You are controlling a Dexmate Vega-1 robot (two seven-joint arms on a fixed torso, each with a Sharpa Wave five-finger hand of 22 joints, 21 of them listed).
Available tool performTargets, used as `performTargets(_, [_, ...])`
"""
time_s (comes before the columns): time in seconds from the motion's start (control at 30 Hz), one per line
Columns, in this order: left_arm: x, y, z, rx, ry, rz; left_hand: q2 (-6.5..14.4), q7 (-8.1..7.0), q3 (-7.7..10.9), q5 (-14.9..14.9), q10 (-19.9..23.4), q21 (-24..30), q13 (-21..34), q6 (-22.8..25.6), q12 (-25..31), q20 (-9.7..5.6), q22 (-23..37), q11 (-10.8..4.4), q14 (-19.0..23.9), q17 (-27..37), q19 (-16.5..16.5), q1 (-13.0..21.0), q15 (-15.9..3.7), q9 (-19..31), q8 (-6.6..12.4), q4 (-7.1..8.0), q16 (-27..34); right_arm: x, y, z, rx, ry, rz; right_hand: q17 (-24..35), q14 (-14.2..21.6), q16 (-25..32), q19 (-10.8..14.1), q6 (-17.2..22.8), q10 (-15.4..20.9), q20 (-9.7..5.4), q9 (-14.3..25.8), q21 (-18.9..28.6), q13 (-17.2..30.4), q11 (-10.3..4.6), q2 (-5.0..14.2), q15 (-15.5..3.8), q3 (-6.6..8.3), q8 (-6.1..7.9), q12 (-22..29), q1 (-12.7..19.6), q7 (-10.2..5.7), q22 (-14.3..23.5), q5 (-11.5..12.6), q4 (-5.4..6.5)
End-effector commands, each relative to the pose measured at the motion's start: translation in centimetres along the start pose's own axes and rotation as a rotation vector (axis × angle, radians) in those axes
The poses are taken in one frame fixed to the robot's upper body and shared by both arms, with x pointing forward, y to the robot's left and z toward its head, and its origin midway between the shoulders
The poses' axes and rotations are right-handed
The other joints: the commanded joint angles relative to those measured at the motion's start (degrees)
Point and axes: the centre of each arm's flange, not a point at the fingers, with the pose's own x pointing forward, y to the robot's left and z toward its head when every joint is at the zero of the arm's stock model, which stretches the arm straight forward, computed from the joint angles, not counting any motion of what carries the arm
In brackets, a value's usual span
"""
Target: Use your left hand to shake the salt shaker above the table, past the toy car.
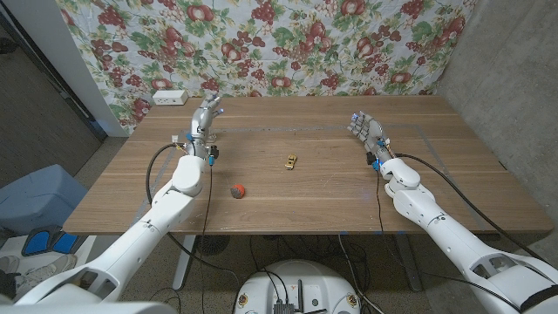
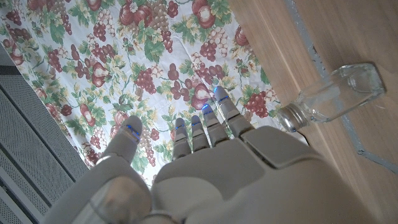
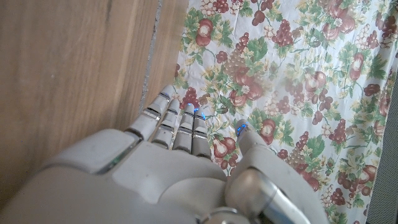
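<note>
Wooden table [image 1: 453, 157] carries everything. Left hand [image 1: 204, 117] stands near the table's far left corner, fingers [image 2: 211, 127] extended and slightly apart, holding nothing. Clear glass salt shaker [image 2: 333, 96] stands on the table just beside the left hand, not touching it as far as the left wrist view shows; in the head view it's mostly hidden at the hand, can't place it exactly. Yellow toy car [image 1: 291, 160] sits around the table's middle, well apart from both hands. Small red ball [image 1: 237, 190] lies closer to the near edge, left of the car. Right hand [image 1: 366, 131] stands toward the far right side, fingers straight and close together, empty. White box [image 1: 169, 97] sits at the far left corner. Fruit-print cloth [image 1: 288, 44] hangs behind the far edge.
</note>
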Motion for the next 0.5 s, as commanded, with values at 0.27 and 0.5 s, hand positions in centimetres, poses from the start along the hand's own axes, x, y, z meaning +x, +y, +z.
performTargets(0.27, [-1.23, 0.78, 0.74, 0.128, 0.055, 0.098, -4.25, -0.80, -1.75, -0.18, -9.01, -5.89, 0.43, -8.99, -0.33, 0.25, 0.59, 1.50, -8.21, 0.57, -8.92, 4.87, 0.38, 0.40, 0.56, -0.96, -0.46, -0.12, 0.15, -0.09, 0.003, 0.005, 0.014, 0.11, 0.80, 0.60, 0.62, 0.41, 1.20, 0.14, 0.11, 0.38, 0.33, 0.46, -0.26, 0.12, -0.07, 0.19, 0.41, -0.16, 0.27, 0.32, 0.32, -0.48])
performTargets(0.5, [-1.66, 1.23, 0.71, 0.130, 0.057, 0.137, -4.28, -0.76, -1.93, -0.16, -9.91, -6.42, 0.49, -10.13, -0.29, 0.39, 0.65, 1.99, -9.20, 0.63, -9.60, 5.55, 0.53, 0.44, 0.63, -0.87, -0.48, -0.46, 0.14, -0.07, 0.005, 0.005, 0.010, 0.11, 0.87, 0.59, 0.66, 0.48, 1.51, 0.17, 0.12, 0.36, 0.36, 0.62, -0.30, 0.24, -0.21, 0.21, 0.48, -0.27, 0.39, 0.33, 0.33, -0.55])
